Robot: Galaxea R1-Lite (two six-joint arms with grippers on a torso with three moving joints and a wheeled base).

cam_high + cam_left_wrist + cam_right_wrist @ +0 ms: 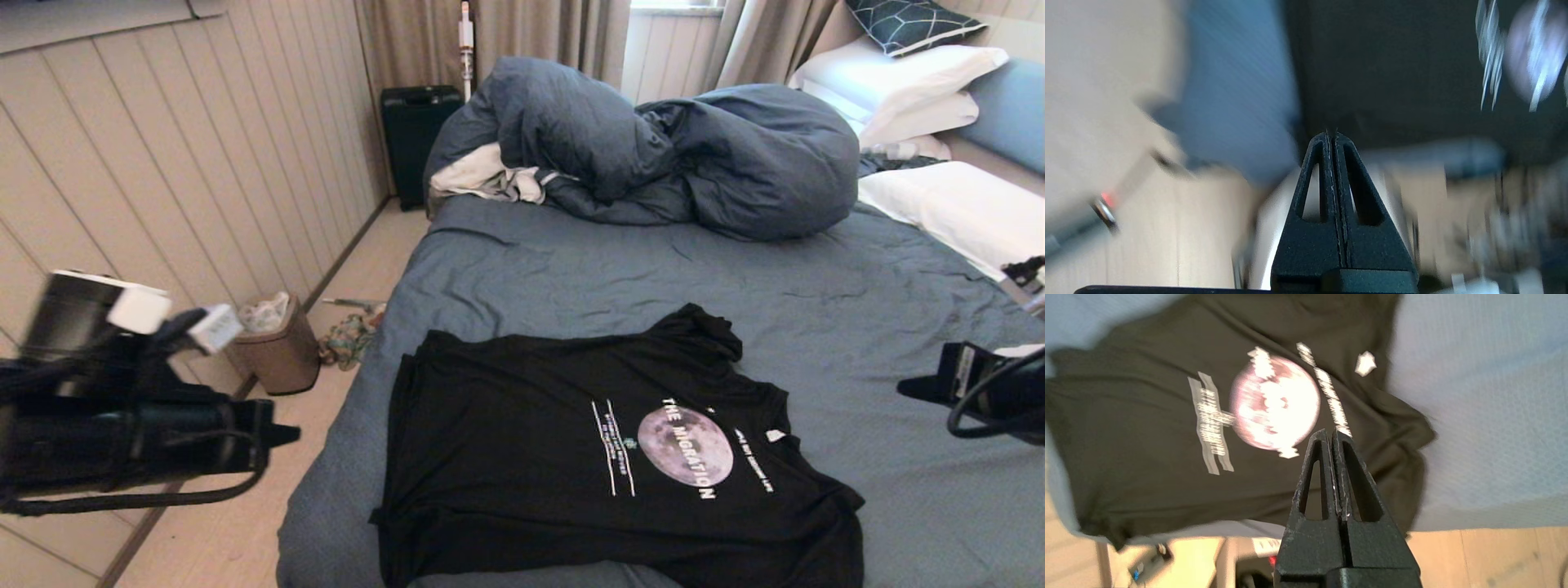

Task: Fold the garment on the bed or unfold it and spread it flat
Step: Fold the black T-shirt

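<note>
Black cotton, spread nearly flat: from my head camera the garment (571, 457) lies print-up on the near part of the bed (620, 278), its hem toward my left, its neck tag toward my right, one sleeve bunched at the far edge. The rumpled duvet (678, 147) sits well beyond it. My left pincer (282, 434) hangs off the bed's left side over the floor; my right pincer (906, 388) hovers above the sheet, right of the shirt.

Left wrist camera: fingers (1327, 163) pressed together, holding nothing.

Right wrist camera: pincer (1330, 457) likewise closed and empty to the right of the moon print (1274, 402).
</note>
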